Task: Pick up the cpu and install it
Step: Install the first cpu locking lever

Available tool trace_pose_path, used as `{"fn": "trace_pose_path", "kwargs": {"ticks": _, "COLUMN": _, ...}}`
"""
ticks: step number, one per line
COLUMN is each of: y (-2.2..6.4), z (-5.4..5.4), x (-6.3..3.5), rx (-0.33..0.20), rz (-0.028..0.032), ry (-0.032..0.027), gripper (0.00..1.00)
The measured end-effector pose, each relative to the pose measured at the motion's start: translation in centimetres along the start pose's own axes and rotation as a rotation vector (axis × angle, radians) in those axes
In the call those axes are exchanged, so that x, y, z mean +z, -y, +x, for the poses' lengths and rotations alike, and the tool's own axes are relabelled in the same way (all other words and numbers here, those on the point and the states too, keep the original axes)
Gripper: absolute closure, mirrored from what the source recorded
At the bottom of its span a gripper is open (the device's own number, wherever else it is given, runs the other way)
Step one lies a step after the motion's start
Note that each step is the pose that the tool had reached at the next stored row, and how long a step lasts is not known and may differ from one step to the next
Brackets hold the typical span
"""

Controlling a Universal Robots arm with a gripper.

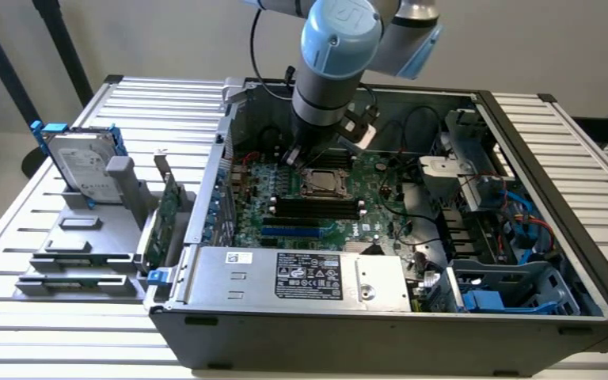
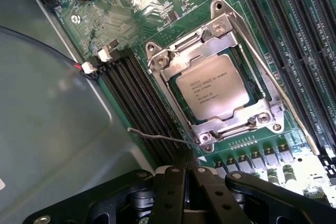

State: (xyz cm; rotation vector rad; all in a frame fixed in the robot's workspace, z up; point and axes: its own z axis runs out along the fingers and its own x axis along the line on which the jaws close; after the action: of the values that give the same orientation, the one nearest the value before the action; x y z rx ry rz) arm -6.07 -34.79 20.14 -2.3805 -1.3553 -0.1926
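One arm [image 1: 331, 47] reaching down into the one open PC case [image 1: 389, 340] on the slatted surface [image 1: 156, 99]; the gripper [image 2: 185, 174] has both fingers [image 2: 170, 192] pressed together, nothing between them; the single cpu [image 2: 212, 87] is lying in the socket on the green motherboard [image 1: 378, 214], under one metal frame [image 2: 233, 123], just beside the fingers; one thin wire lever [image 2: 157, 136] sticks out from the frame's corner; one hard drive [image 1: 80, 170] with blue brackets stands at the exterior view's left, outside the case; one silver box [image 1: 298, 277] with a black label sits at the case's near edge.
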Motion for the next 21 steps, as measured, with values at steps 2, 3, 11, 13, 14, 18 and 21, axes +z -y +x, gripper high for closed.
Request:
{"fn": "trace_pose_path", "kwargs": {"ticks": 2, "y": 0.01, "z": 0.1, "x": 0.09, "rx": 0.0, "rz": -0.0009, "ry": 0.0015, "gripper": 0.89}}
{"fn": "trace_pose_path", "kwargs": {"ticks": 3, "y": -0.01, "z": 0.12, "x": 0.13, "rx": 0.0, "rz": -0.0016, "ry": 0.0026, "gripper": 0.89}}
{"fn": "trace_pose_path", "kwargs": {"ticks": 11, "y": -0.07, "z": 0.13, "x": 0.18, "rx": 0.001, "rz": -0.0082, "ry": 0.0133, "gripper": 0.89}}
{"fn": "trace_pose_path", "kwargs": {"ticks": 13, "y": -0.1, "z": 0.13, "x": 0.19, "rx": 0.001, "rz": -0.0089, "ry": 0.0147, "gripper": 0.89}}
{"fn": "trace_pose_path", "kwargs": {"ticks": 14, "y": -0.13, "z": 0.14, "x": 0.21, "rx": 0.001, "rz": -0.009, "ry": 0.0149, "gripper": 0.89}}
{"fn": "trace_pose_path", "kwargs": {"ticks": 18, "y": -0.29, "z": 0.2, "x": 0.28, "rx": 0.001, "rz": -0.0092, "ry": 0.0151, "gripper": 0.89}}
{"fn": "trace_pose_path", "kwargs": {"ticks": 21, "y": -0.4, "z": 0.24, "x": 0.33, "rx": 0.001, "rz": -0.0092, "ry": 0.0151, "gripper": 0.89}}
